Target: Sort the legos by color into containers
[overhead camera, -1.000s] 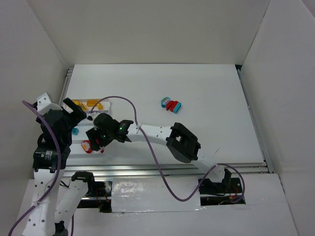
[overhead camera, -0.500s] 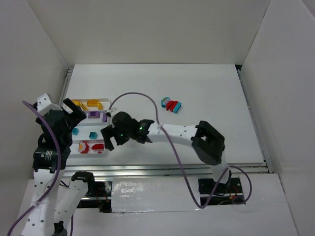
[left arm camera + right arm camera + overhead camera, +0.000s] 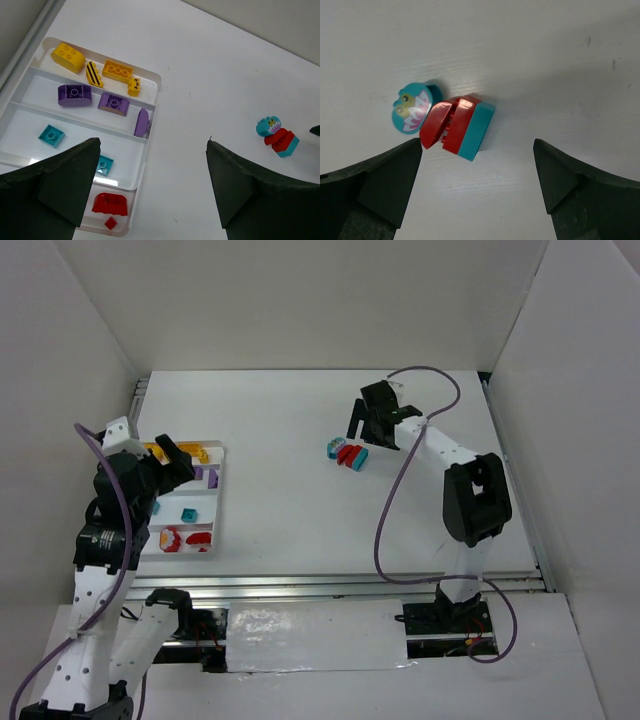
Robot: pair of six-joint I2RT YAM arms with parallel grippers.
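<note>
The white tray (image 3: 217,510) lies at the left, and its containers (image 3: 156,100) run as four rows. They hold yellow legos (image 3: 118,71), purple legos (image 3: 74,95), teal legos (image 3: 51,135) and red legos (image 3: 110,204). Loose on the table at the back middle sit a round teal lego with a flower print (image 3: 412,107), two red legos (image 3: 447,125) and a teal lego (image 3: 476,131), touching as one cluster (image 3: 347,453). My right gripper (image 3: 477,145) hovers open just beside that cluster (image 3: 368,435). My left gripper (image 3: 152,144) hangs open and empty over the tray.
White walls enclose the table on three sides. A metal rail (image 3: 138,400) runs along the left edge behind the tray. The right arm's purple cable (image 3: 385,520) loops over the table's right half.
My right arm has swung from the tray's red row across to the loose cluster at the back, and its jaws have opened. A red lego now lies in the tray. The left arm shifted slightly.
</note>
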